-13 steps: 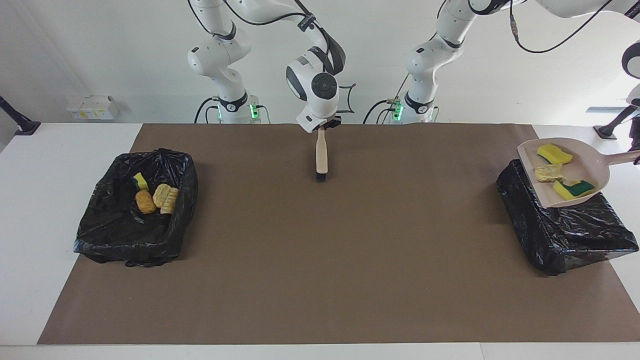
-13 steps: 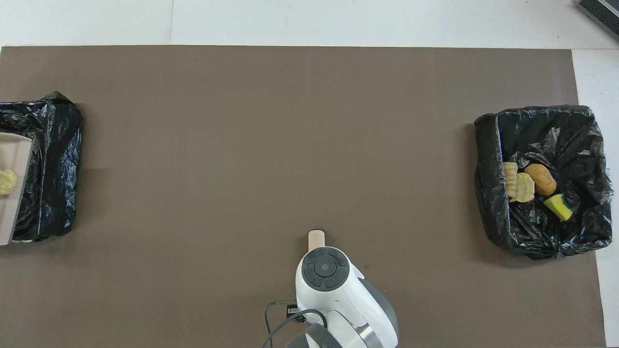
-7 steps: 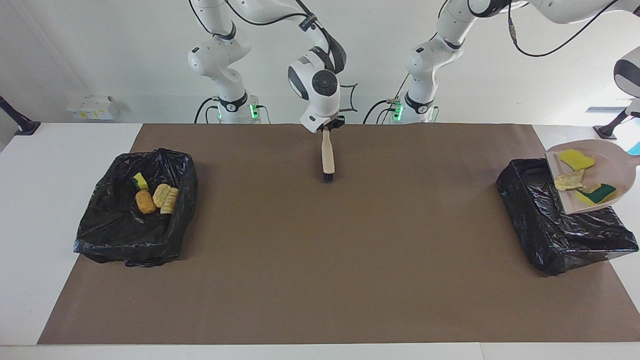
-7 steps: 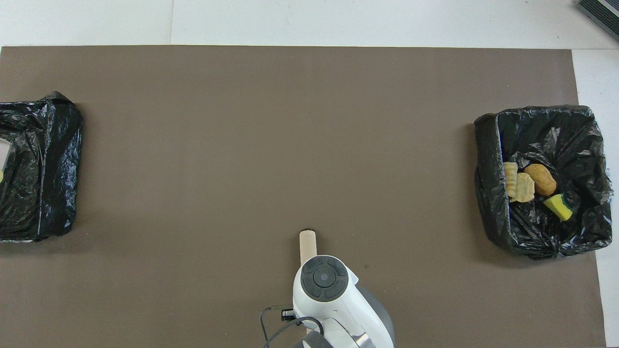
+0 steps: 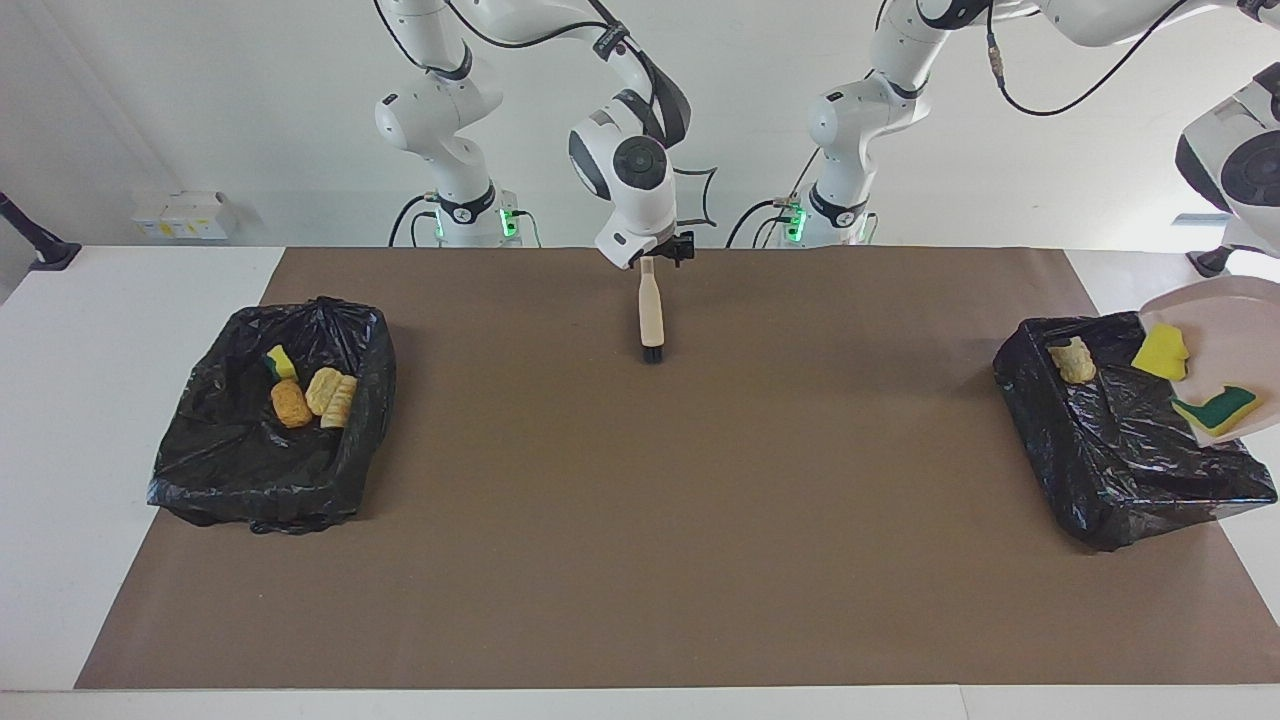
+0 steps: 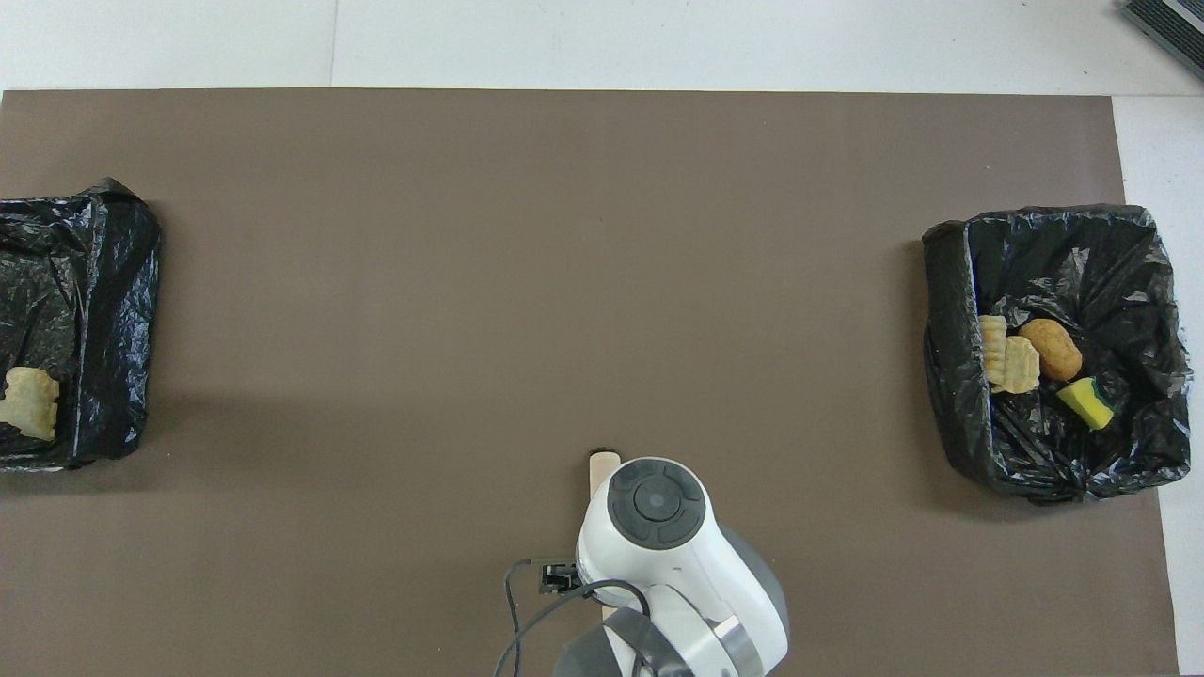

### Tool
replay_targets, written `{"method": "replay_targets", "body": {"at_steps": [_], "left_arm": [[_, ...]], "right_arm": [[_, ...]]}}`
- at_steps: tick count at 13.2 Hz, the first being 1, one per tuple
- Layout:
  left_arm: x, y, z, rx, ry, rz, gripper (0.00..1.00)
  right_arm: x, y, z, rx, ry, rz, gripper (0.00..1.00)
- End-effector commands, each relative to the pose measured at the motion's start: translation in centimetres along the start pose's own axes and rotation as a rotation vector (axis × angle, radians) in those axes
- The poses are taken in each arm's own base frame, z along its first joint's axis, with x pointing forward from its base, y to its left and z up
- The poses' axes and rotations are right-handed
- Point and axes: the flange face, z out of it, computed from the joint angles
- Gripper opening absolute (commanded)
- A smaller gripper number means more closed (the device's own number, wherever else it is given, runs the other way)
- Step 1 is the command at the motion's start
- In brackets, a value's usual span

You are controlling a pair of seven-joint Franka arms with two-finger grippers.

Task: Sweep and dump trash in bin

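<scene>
Out of frame, the left fingers clamp the dustpan (image 5: 1238, 305), tipped mouth-down over the bin (image 5: 1110, 460) at the left arm's end. Two sponge scraps (image 5: 1160, 350) cling to it and a tan chunk (image 5: 1075, 360) lies inside the bin. The right fingers (image 5: 672, 248) sit atop the brush (image 5: 651, 310), which stands bristles-down on the brown mat (image 5: 640, 520) over the white worktop (image 5: 60, 420); I cannot tell whether they grip it. The second bin (image 5: 200, 480) holds more scraps (image 5: 310, 392).

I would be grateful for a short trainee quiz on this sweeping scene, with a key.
1. True or false: the tilted dustpan is empty.
2. Which hand is directly above the brush? A. the left hand B. the right hand
3. Fill in: the tan chunk lies in the bin at the ___ arm's end of the table.

Key: 1 false, sponge pieces lie on it; 2 B; 3 left.
</scene>
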Motion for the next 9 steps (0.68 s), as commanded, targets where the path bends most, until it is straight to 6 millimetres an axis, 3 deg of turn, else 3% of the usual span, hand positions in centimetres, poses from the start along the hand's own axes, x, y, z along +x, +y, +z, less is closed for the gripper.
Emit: {"method": "replay_targets", "body": {"at_steps": [1,2,3,5,7,9], "left_arm": [[-0.2,0.0,-3.8,0.021,-0.111,-0.023,0.00],[1.0,-0.2,-5.1,0.020,-0.113,-0.036,0.00],[2.0,0.3,-5.2,0.015,-0.109,-0.053,0.00],[4.4,0.7,-6.4,0.028,-0.115,-0.054,0.00],[3.4,0.9,-6.8,0.023,-0.162,-0.047,0.00],[2.2,1.3,-8.8,0.053,-0.161,-0.032,0.00]], "right_arm": [[4.4,3.9,-10.3,0.051,0.047,0.042,1.00],[6.3,6.1,-14.2,0.009,0.117,0.057,1.00],[7.4,7.5,-16.8,-0.034,0.176,0.035,1.00],[9.6,11.5,-20.1,-0.082,0.259,-0.041,1.00],[11.8,17.0,-23.8,-0.101,0.321,-0.061,1.00],[13.3,25.0,-28.0,-0.114,0.376,-0.004,1.00]]}}
